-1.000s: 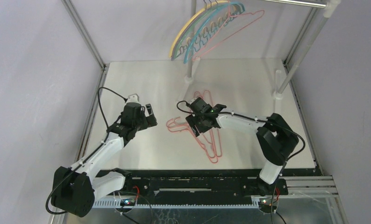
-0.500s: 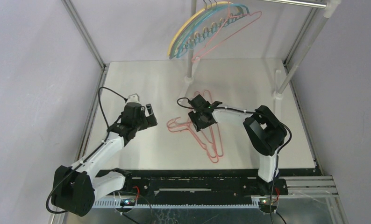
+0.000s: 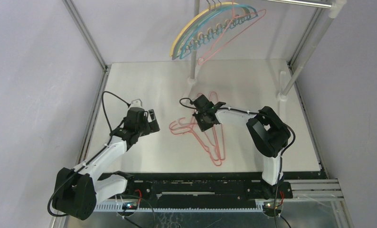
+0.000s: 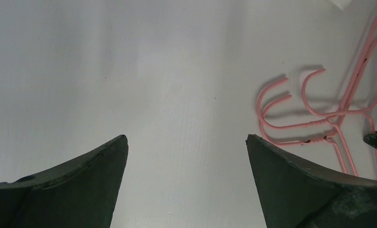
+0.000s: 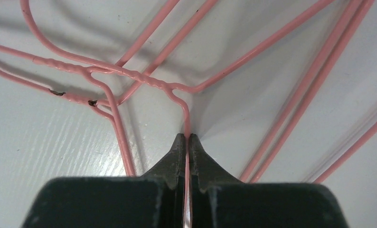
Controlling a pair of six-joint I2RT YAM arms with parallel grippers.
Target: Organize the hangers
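Pink wire hangers (image 3: 214,142) lie overlapped on the table's middle, hooks (image 4: 272,102) pointing left. My right gripper (image 3: 203,121) is down on them, shut on the arm of one pink hanger (image 5: 187,118) just below its twisted neck. My left gripper (image 3: 151,118) hovers to the left of the hooks, open, nothing between its fingers (image 4: 291,175). Yellow, teal, blue and pink hangers (image 3: 210,33) hang on the rail at the top.
The silver rail (image 3: 300,4) runs along the top right on slanted poles (image 3: 305,52). One upright pole (image 3: 192,71) stands on the table just behind the lying hangers. Frame bars (image 3: 84,33) border the table's left side.
My right gripper has closed on the pink hanger's wire, and its arm swung its elbow inward. The left gripper shifted slightly down. The hung hangers swayed a little.
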